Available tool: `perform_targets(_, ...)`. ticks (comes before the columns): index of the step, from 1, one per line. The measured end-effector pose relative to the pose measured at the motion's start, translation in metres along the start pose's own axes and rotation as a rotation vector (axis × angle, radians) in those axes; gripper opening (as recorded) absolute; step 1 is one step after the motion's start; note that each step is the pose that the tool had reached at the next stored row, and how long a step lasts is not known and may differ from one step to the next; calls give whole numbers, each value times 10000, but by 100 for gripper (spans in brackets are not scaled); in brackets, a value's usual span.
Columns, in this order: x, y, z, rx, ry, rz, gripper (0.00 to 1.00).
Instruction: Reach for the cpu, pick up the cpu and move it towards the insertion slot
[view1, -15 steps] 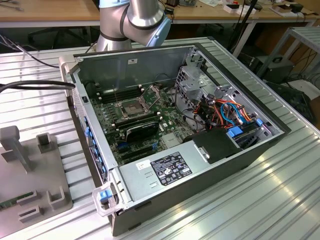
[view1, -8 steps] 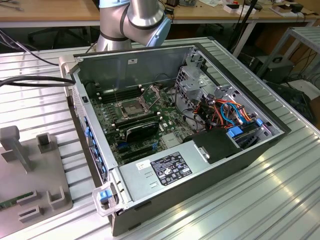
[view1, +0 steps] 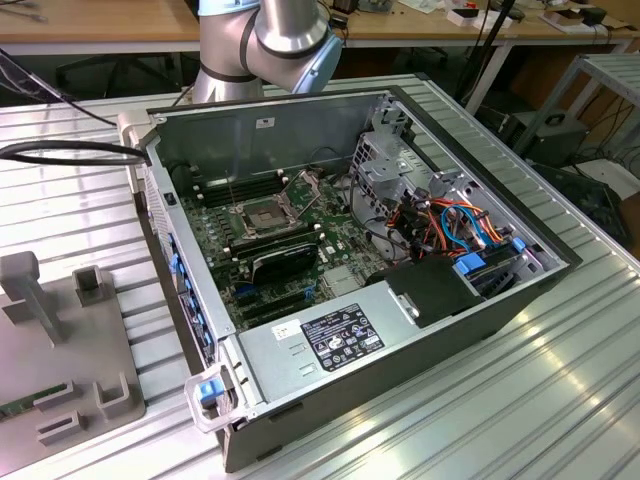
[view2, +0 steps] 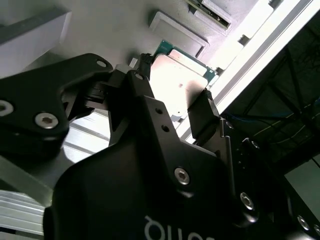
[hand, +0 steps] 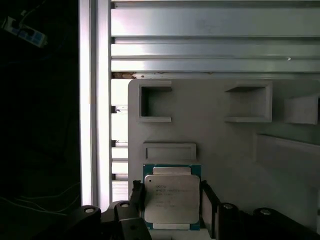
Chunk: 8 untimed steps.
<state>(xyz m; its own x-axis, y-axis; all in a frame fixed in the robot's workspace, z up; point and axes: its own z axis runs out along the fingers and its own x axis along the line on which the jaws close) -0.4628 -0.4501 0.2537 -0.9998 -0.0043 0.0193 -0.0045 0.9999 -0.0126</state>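
- In both wrist views the black gripper (hand: 172, 207) (view2: 175, 86) is pinching the cpu (hand: 171, 197) (view2: 182, 80), a thin square silvery-grey chip on a green board. Its fingers (hand: 137, 200) are pressing on two opposite edges.
- The cpu is sitting over a pale grey moulded fixture plate (hand: 210, 135), just beside a shallow rectangular raised frame (hand: 170, 151). Two square-walled pockets (hand: 155, 102) are lying farther along the plate.
- In the exterior view a black open-sided computer case (view1: 420, 375) is lying across the centre of the frame on a ribbed aluminium table (view1: 520, 420).
- The case is holding a green motherboard (view1: 225, 250) at centre left, orange and blue cables (view1: 450, 225) at centre right and a grey metal power supply box (view1: 290, 350) at lower centre.
- The insertion slot (view1: 262, 216), a square socket with a shiny silver frame and dark centre, is sitting on the motherboard.
- The silver-and-blue arm (view1: 285, 35) is showing at top centre.
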Motion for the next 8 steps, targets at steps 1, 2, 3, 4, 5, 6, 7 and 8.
perform_targets(1, 0, 0, -16, 0, 0, 0, 55)
perform_targets(2, 1, -1, -43, 0, 1, 0, 55)
perform_targets(3, 2, -1, -82, 0, 1, 0, 55)
perform_targets(4, 2, -2, -121, 0, 0, 0, 55)
perform_targets(5, 3, -2, -166, 0, 0, -1, 55)
perform_targets(6, 4, -3, -193, 0, 1, 0, 55)
perform_targets(7, 4, -3, -212, 0, 0, 0, 55)
perform_targets(8, 4, -3, -222, 0, 1, 0, 55)
